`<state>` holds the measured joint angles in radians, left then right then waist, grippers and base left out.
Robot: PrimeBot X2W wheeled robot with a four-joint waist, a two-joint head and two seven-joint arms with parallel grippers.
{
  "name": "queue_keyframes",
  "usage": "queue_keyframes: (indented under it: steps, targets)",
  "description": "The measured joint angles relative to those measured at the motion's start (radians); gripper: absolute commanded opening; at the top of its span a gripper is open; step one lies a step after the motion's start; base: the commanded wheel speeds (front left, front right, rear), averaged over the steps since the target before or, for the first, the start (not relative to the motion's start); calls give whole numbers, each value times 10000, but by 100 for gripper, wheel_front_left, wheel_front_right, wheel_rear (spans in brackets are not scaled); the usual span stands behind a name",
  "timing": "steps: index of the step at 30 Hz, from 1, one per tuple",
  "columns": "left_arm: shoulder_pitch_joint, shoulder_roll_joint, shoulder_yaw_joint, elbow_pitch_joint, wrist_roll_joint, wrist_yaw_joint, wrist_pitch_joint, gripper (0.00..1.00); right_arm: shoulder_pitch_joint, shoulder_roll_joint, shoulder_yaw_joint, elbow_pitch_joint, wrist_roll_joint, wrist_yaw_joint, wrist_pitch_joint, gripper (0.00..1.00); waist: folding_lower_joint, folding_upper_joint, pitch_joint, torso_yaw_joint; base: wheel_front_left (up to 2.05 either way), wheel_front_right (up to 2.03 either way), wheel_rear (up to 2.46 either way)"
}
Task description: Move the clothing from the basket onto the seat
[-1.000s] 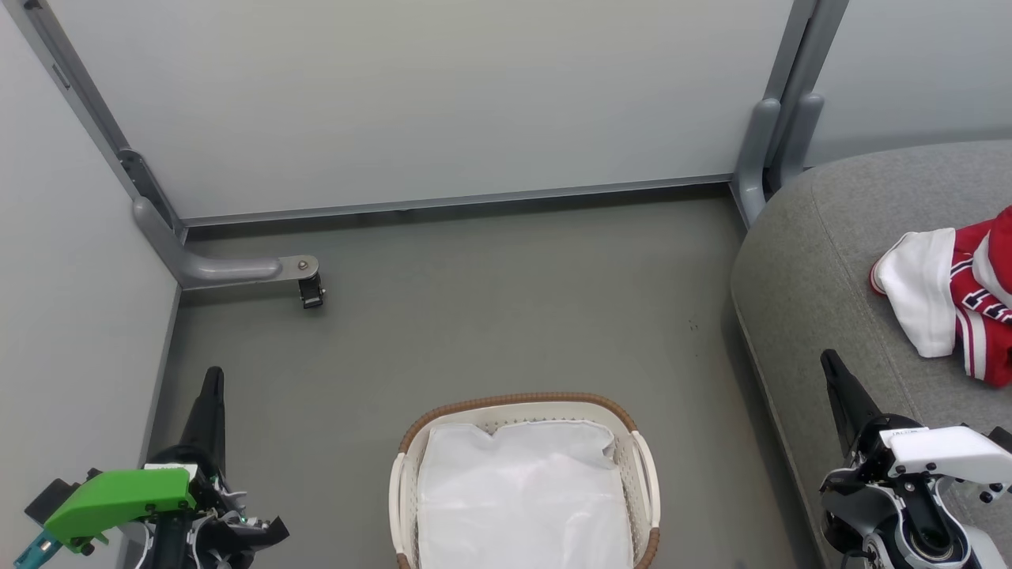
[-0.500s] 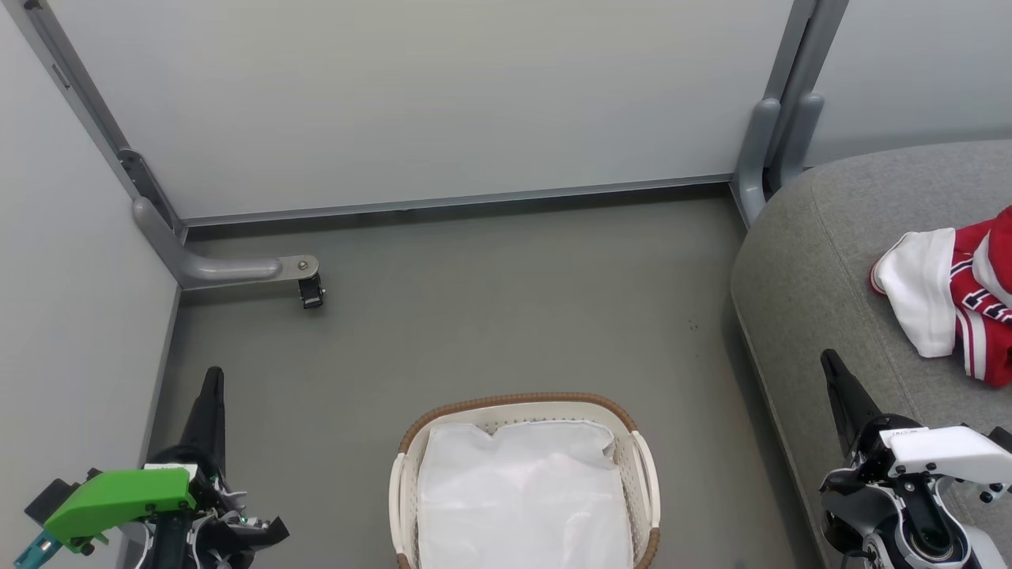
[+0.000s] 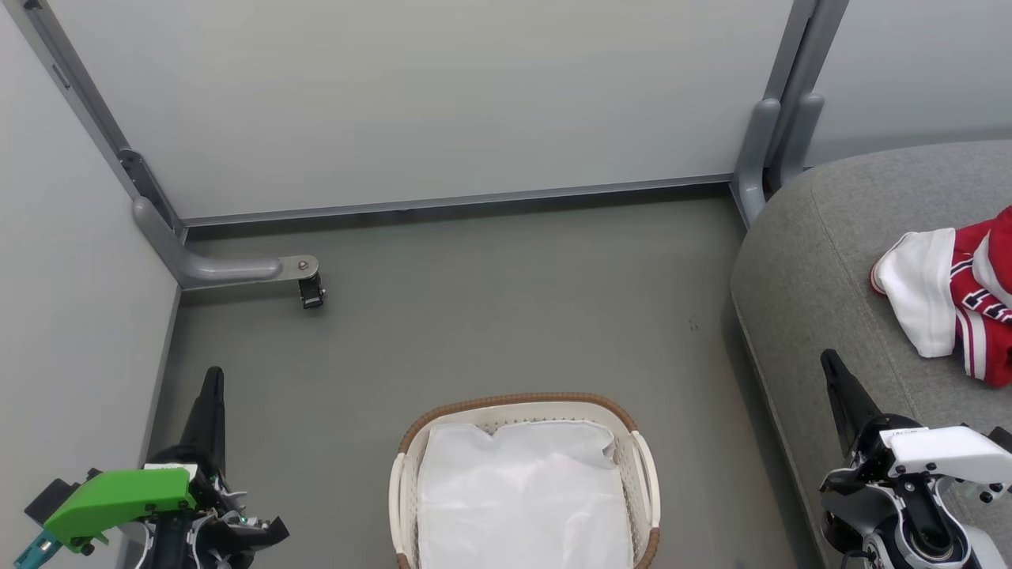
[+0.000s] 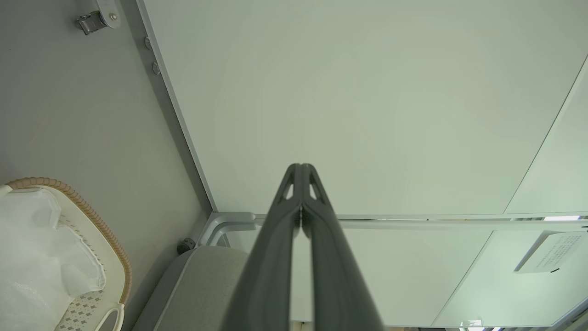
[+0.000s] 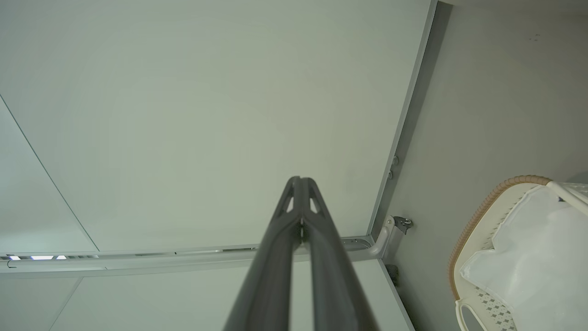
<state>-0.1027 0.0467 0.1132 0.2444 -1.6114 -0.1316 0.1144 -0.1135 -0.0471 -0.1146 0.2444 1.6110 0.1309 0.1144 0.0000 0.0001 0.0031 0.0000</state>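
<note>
We saw the clothing [image 3: 972,304] lying crumpled on the seat [image 3: 814,261], well apart from the basket [image 3: 518,401], which held a plain white sheet [image 3: 522,498]. We judged the red fabric light, limp and somewhat slick, best pinched at a raised fold. Our left hand [image 3: 213,373] and right hand [image 3: 828,357] each had fingers pressed together, holding nothing.

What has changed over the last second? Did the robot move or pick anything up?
Nothing visibly changed. The left gripper and right gripper stay shut and empty at the lower corners of the head view. The red clothing lies on the grey seat as before, and the basket holds the white sheet.
</note>
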Motion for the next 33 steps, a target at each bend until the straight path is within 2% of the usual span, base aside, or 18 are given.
queue_keyframes:
  steps: [33]
  targets:
    - [0,0,0,0,0,0,0,0,1,0,0,0,0,0,0,0,0,0,0,0,0,0,0]
